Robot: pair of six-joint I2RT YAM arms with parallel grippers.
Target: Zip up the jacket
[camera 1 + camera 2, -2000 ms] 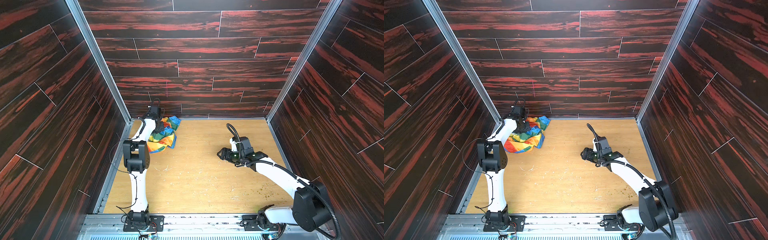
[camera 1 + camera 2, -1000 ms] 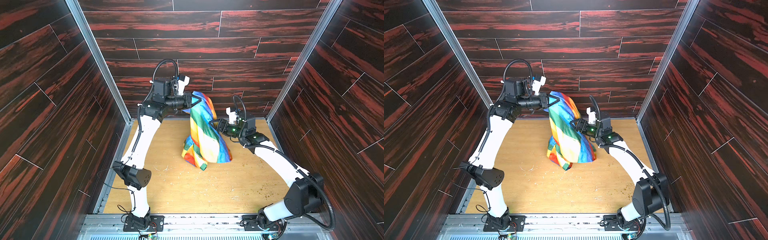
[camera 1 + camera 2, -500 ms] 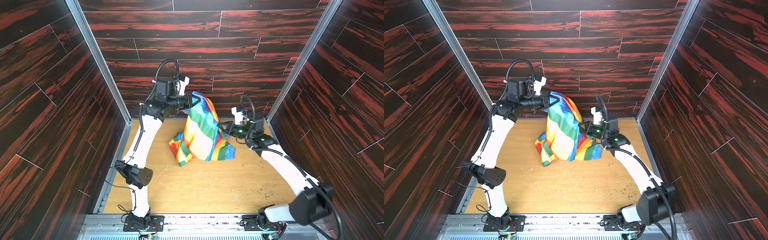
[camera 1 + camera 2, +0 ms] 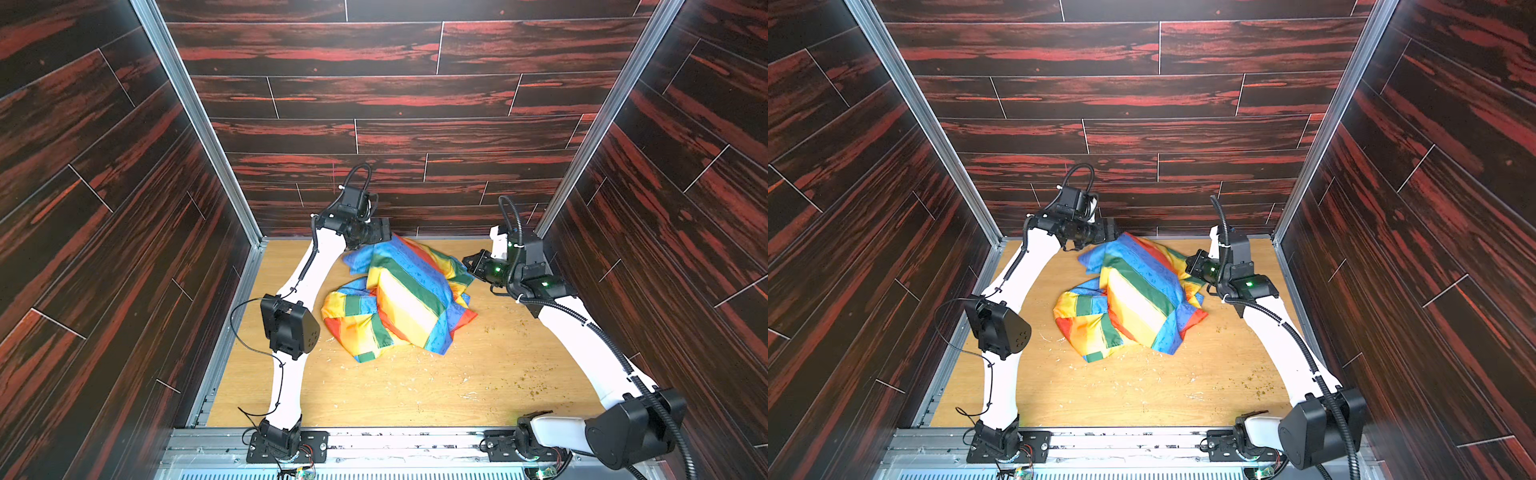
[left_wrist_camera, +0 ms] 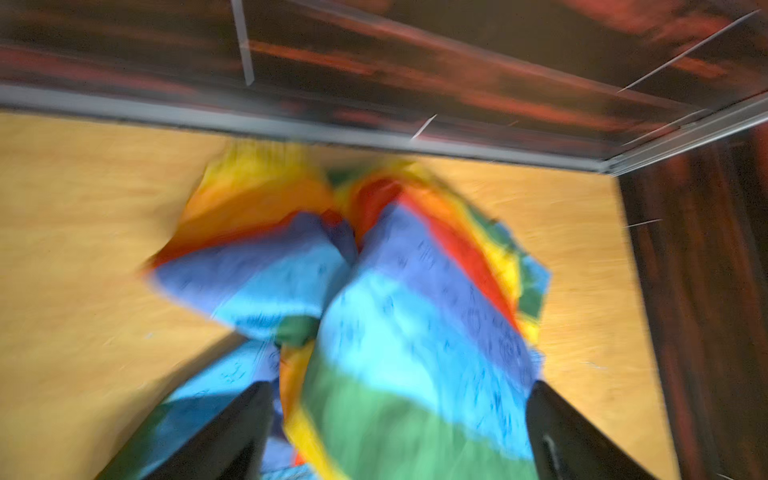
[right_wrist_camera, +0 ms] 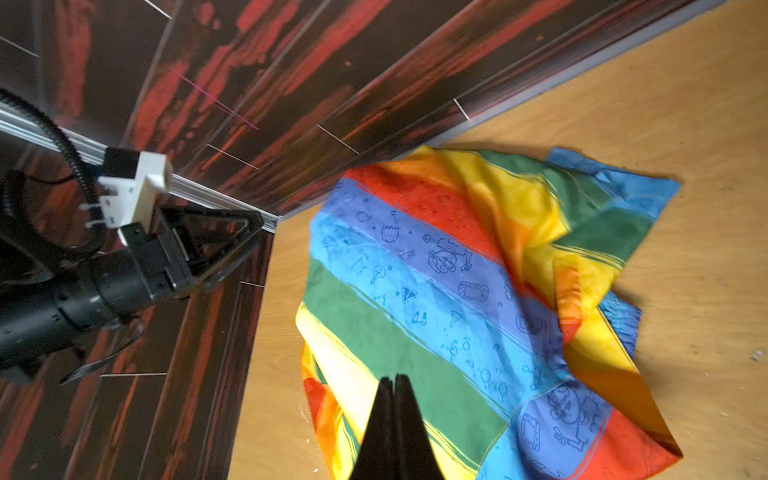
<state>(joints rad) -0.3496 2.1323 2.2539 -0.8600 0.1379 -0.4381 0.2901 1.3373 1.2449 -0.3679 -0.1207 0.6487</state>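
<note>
"Jacket (image 4: 399,299), where is it?" my colleague asks.

"Crumpled in a heap on the bench (image 4: 415,395), between my two grippers. The left gripper (image 4: 386,235) hangs well above the blue corner nearest it, jaws wide apart and holding nothing. The right gripper (image 6: 392,379) is closed, tips pressed together in the air well above the heap. No fold is pinched in them."

"How will it handle?"

"I judge it light, thin and limp, with a slick sheen. It has rainbow stripes of blue, green, yellow and red, printed with small doodles. It should slide and bunch rather than hold a shape, and a shallow pinch may slip off. No zipper shows from either gripper, so it is probably folded under. I would take hold at an edge seam, such as the gathered blue hem (image 6: 621,320) beyond the right gripper. Then I would spread the cloth to find the front edges."

"And the room?"

"Pale wood-grain bench, flat, flecked with crumbs (image 4: 532,384) on the right gripper's side. Dark red-streaked plank walls (image 4: 374,124) close in behind and beside both grippers, so wide swings have little space."
</note>
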